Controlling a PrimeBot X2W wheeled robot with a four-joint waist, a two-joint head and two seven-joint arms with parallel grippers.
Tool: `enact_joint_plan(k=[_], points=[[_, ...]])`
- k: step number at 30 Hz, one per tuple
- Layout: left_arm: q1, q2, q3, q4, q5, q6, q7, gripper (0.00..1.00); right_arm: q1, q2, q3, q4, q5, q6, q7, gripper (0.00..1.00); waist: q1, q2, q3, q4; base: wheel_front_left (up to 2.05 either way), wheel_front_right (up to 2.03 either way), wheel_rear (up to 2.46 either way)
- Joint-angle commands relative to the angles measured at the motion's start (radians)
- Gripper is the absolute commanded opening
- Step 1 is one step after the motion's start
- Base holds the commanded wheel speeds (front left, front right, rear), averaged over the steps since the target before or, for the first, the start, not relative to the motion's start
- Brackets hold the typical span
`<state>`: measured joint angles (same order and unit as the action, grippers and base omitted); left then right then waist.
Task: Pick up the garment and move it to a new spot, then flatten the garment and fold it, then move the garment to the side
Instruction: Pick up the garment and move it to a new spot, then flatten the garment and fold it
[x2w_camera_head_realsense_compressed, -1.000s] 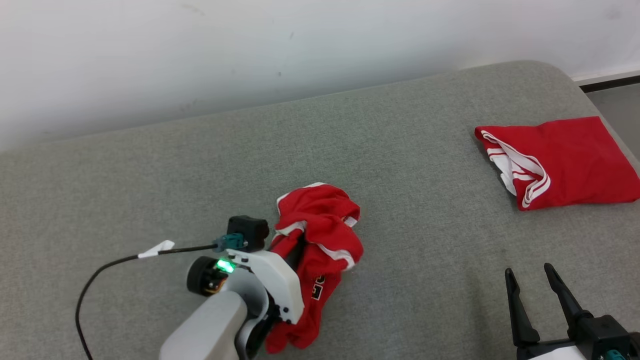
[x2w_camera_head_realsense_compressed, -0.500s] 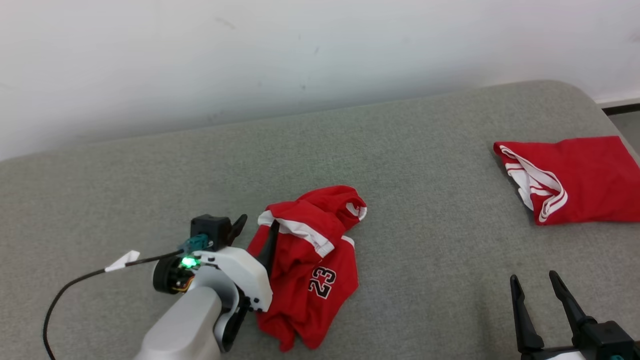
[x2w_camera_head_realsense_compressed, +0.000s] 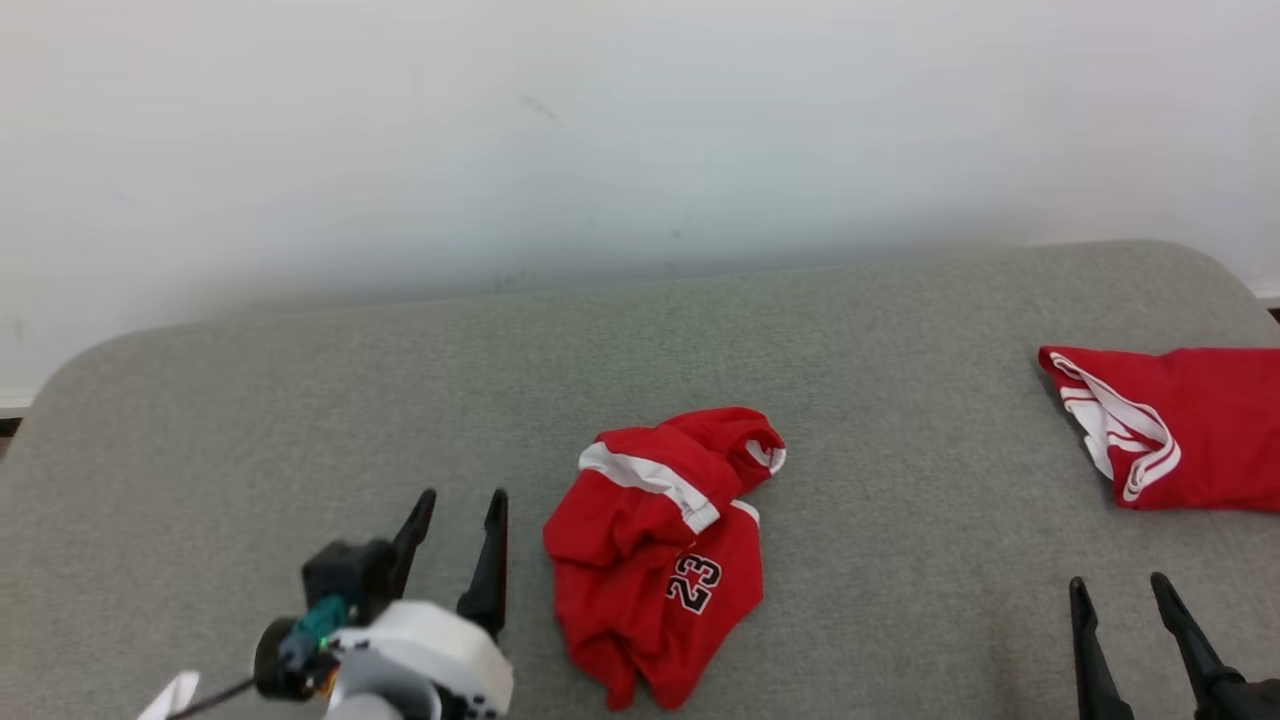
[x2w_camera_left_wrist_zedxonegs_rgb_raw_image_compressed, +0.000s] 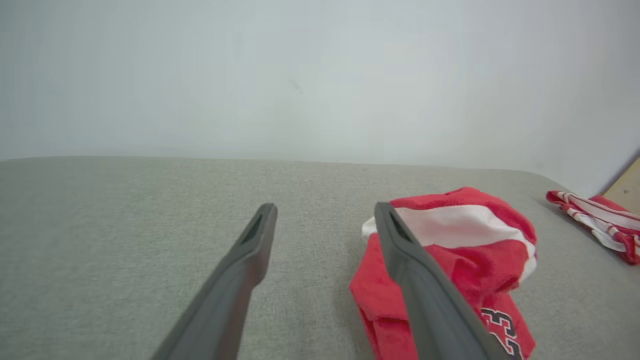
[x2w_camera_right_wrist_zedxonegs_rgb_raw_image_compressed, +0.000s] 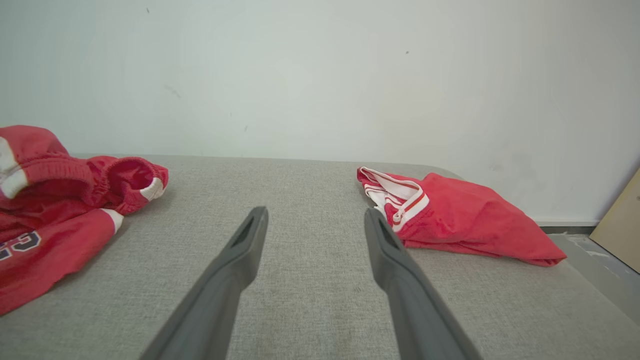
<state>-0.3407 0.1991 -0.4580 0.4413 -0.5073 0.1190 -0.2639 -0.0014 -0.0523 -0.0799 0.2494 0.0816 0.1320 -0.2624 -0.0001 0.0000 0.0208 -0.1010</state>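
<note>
Plainly, the left gripper (x2w_camera_head_realsense_compressed: 462, 497) and right gripper (x2w_camera_head_realsense_compressed: 1115, 582) are gaping wide, empty. A crumpled red-and-white cloth garment (x2w_camera_head_realsense_compressed: 655, 540) is lying at the left's three o'clock

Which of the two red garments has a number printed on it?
The crumpled garment in the middle, just beside the left gripper, carries a black 23. The folded garment at the far right has white stripes but no visible number.
</note>
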Motion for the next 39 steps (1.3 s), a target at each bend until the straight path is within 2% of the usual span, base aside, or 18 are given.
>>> enact_joint_plan(k=[1, 6, 11, 19, 30, 39], points=[[0.05, 0.006, 0.018, -0.032, 0.024, 0.007, 0.0, 1.0, 0.013, -0.004, -0.011, -0.006, -0.012, -0.003, -0.003, 1.0, 0.0001, 0.0, -0.014, 0.017, 0.0, 0.0, 0.0], [0.191, 0.002, 0.089, -0.153, 0.091, 0.022, 0.0, 1.0, 0.035, -0.003, -0.031, -0.017, -0.018, -0.003, -0.003, 1.0, 0.0001, 0.0, -0.031, 0.05, 0.0, 0.0, 0.0], [0.304, -0.015, 0.151, -0.21, 0.156, 0.012, 0.0, 1.0, 0.058, -0.002, -0.031, -0.022, -0.028, -0.003, -0.003, 1.0, 0.0001, 0.0, -0.043, 0.083, 0.0, 0.0, 0.0], [0.429, -0.072, 0.272, -0.282, 0.246, -0.034, 0.0, 1.0, 0.082, -0.001, -0.013, 0.0, -0.023, -0.003, -0.003, 1.0, 0.0001, 0.0, -0.054, 0.124, 0.0, 0.0, 0.0], [0.467, -0.129, 0.37, -0.283, 0.324, -0.126, 0.0, 1.0, 0.088, 0.0, 0.008, 0.023, -0.016, -0.003, -0.003, 1.0, 0.0001, 0.0, -0.066, 0.137, 0.0, 0.0, 0.0], [0.457, -0.143, 0.406, -0.27, 0.35, -0.157, 0.0, 1.0, 0.077, 0.001, 0.021, 0.03, -0.009, -0.003, -0.003, 1.0, 0.0001, 0.0, -0.062, 0.119, 0.0, 0.0, 0.0]])
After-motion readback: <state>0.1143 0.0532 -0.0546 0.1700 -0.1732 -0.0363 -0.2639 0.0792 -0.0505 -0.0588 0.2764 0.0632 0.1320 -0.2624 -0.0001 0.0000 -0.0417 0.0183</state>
